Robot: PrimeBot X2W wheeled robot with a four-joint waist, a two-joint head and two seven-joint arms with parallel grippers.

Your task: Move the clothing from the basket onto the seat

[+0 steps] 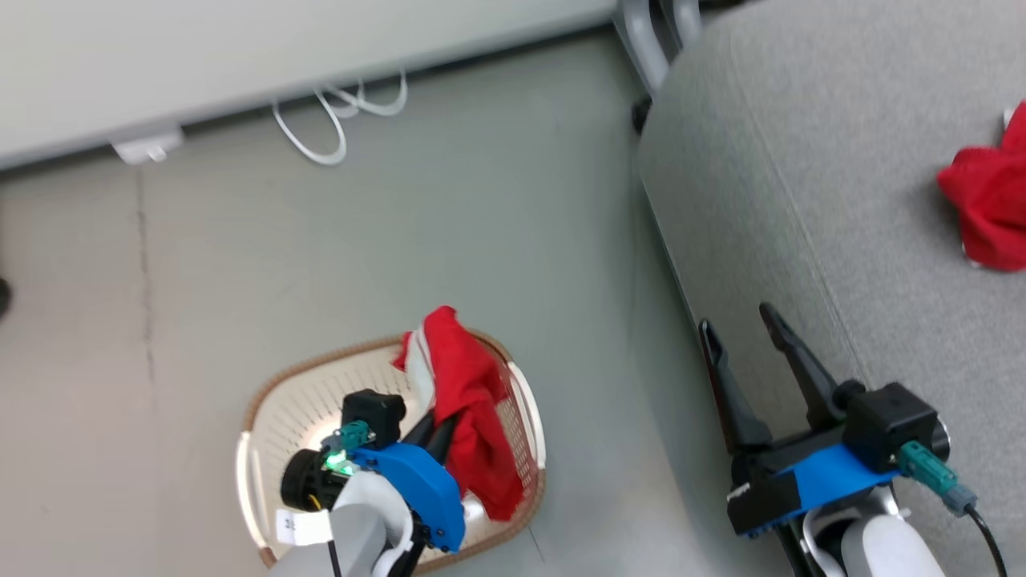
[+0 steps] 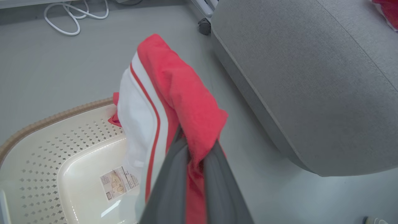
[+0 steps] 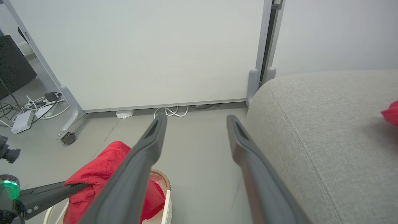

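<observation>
The red garment with the white panel and thin stripes [image 2: 174, 93] hangs above the cream basket [image 1: 296, 409], pinched between the fingers of my left gripper [image 2: 194, 149], which is shut on it. It drapes into the basket's right side [image 1: 465, 401]. The barcode sticker [image 2: 119, 183] shows on the bare basket bottom. On the grey seat [image 1: 801, 160], at the far right, lies the plain red garment [image 1: 986, 208]. My right gripper [image 1: 736, 317] is open and holds nothing, hovering over the seat's left edge. In the right wrist view its fingers [image 3: 155, 140] spread wide above the floor.
Bare grey floor [image 1: 593, 320] separates the basket from the seat. A white partition panel [image 3: 140, 53] on caster legs [image 3: 68, 138] stands behind, with a white cable [image 1: 337, 120] looped at its foot and power adapters [image 3: 21, 121] at the far left.
</observation>
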